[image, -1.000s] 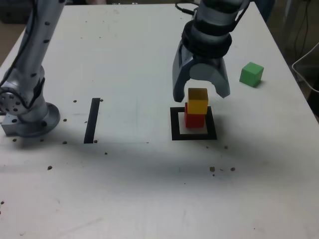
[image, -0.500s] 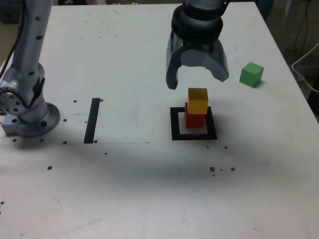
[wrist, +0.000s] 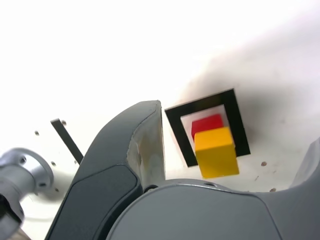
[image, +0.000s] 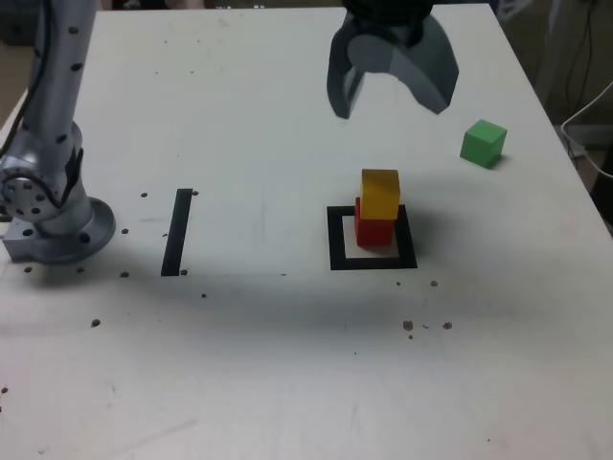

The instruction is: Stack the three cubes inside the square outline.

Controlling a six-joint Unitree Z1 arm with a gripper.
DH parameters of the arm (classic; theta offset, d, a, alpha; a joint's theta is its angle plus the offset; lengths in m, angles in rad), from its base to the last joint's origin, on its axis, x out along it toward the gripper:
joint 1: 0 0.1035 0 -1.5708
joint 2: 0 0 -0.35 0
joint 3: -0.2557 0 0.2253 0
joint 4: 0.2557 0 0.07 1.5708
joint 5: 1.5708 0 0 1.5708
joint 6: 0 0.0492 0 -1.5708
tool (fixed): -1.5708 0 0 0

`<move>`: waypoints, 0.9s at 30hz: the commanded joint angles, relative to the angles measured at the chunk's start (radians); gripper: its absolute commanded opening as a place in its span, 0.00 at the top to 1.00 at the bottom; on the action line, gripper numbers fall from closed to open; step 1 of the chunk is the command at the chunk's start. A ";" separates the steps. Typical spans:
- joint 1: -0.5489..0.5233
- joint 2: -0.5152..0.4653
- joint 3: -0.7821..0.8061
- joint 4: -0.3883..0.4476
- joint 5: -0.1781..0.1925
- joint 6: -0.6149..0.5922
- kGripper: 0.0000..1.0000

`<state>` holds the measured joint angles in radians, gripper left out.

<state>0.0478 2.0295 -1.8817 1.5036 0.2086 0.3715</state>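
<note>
Right now I see the gripper [image: 393, 84] up high w/ jaws spread, empty, above and behind the stack. Yellow cube [image: 379, 194] sits on the red cube [image: 373, 229] inside the square outline [image: 372, 263], yellow shifted a bit off-centre. Green cube [image: 483, 143] lies alone, well apart toward the exterior view's right. No readable writing anywhere.

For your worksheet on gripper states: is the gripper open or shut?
Open. The gripper hangs empty above the yellow cube, jaws spread wide apart.
</note>
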 commanded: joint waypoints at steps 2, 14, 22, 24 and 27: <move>0.011 0.033 -0.040 0.004 0.012 0.029 0.00; 0.025 0.190 -0.250 0.043 0.053 0.139 0.01; 0.041 0.266 -0.356 0.024 0.109 0.208 0.01; 0.045 0.284 -0.377 0.019 0.115 0.218 0.01; 0.050 0.312 -0.407 0.012 0.120 0.228 0.01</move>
<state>0.0951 2.3292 -2.2793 1.5205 0.3269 0.5956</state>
